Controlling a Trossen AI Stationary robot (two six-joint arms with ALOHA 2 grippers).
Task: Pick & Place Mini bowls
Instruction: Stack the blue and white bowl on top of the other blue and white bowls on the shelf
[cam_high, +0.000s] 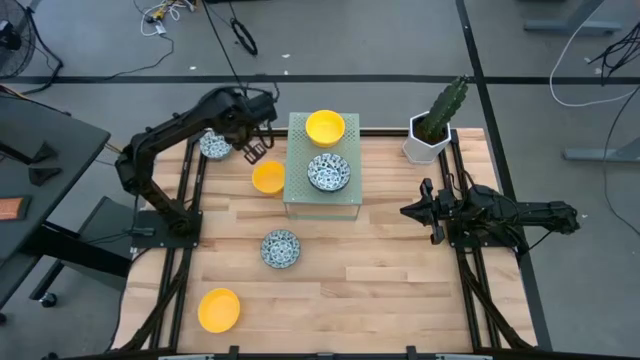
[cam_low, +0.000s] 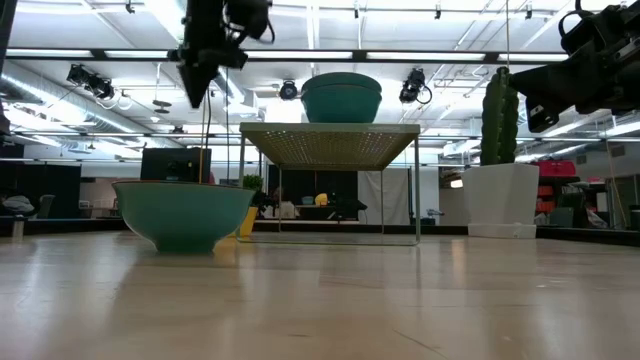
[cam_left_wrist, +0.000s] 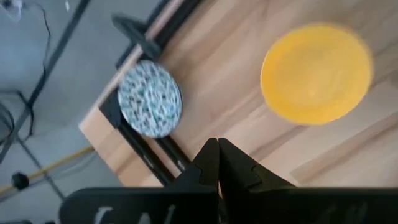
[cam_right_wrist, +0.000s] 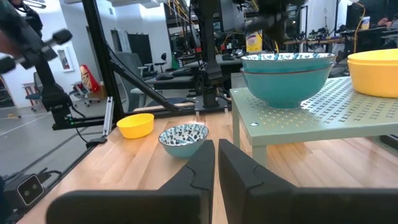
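Broadly, a pale wooden table (cam_high: 380, 260) fills the middle of the high view, with a dark arm mounted at each side. Toward its far edge stands a pale green perforated stand (cam_high: 322, 196), raised on thin legs. At the far right corner sits a white hexagonal pot (cam_high: 425, 146) holding a green cactus (cam_high: 444, 108).

The left arm reaches over the far left part of the table, and the left hand (cam_high: 254, 152) hangs in the air with its fingers pressed together, clamped on nothing. In the left wrist view it is above the wood between a patterned bowl and a yellow one. The right arm lies folded along the right edge of the table, and the right hand (cam_high: 411, 211) points toward the stand, its fingers nearly together with only a thin slit between them and nothing held.

Eight mini bowls are in view. On the stand, a stack of two yellow bowls (cam_high: 325, 127) sits at the far end and a stack of two blue-patterned bowls (cam_high: 328, 172) sits nearer. Just beside the stand's left edge, a third yellow bowl (cam_high: 268, 178) rests on the table. Another patterned bowl (cam_high: 215, 145) lies at the far left corner, partly under the left arm. A fourth patterned bowl (cam_high: 280, 248) stands mid-table, and a fourth yellow bowl (cam_high: 218, 309) lies near the front left corner.
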